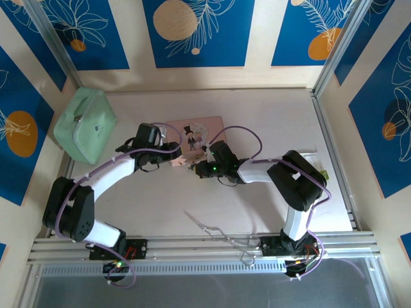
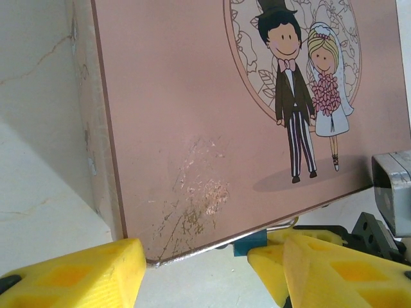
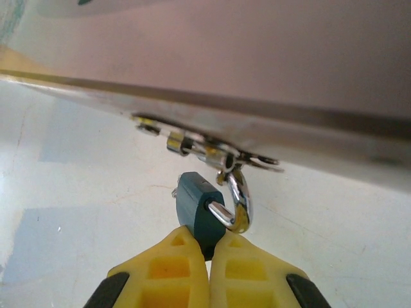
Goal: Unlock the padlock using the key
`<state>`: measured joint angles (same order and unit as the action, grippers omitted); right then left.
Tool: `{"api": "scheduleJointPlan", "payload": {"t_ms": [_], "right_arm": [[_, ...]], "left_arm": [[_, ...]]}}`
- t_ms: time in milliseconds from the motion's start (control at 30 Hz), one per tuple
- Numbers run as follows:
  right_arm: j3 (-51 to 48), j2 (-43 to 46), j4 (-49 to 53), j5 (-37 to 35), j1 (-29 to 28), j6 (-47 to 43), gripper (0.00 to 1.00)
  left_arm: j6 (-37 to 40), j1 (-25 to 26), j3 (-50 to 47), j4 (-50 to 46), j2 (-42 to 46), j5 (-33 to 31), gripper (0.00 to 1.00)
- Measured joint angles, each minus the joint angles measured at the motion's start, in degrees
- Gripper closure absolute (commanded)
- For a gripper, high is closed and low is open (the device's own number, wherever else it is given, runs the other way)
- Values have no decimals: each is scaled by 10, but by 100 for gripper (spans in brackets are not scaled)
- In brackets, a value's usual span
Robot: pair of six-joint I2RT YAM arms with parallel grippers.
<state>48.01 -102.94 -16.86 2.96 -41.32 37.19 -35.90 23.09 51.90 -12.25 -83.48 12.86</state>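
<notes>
The padlock is tiny, with a blue body and a silvery shackle hooked through the metal hasp on the pink picture box's front edge. My right gripper is shut on the padlock's body from below. In the left wrist view the padlock peeks out under the box's lower edge. My left gripper is open, its yellow fingers spread wide below the box's near corner, with nothing between them. Both grippers meet at the box's front, left gripper and right gripper. The key is out of view.
A mint-green pouch lies at the back left against the wall. A thin silvery wire-like tool lies near the front edge between the arm bases. Metal rails border the table on the right.
</notes>
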Motion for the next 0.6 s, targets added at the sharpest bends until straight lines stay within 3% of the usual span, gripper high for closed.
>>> {"api": "scheduleJointPlan", "payload": {"t_ms": [600], "right_arm": [[-29,20,-22,0,0,30,100]], "left_arm": [[-2,-3,9,11,-16,0,39]]}}
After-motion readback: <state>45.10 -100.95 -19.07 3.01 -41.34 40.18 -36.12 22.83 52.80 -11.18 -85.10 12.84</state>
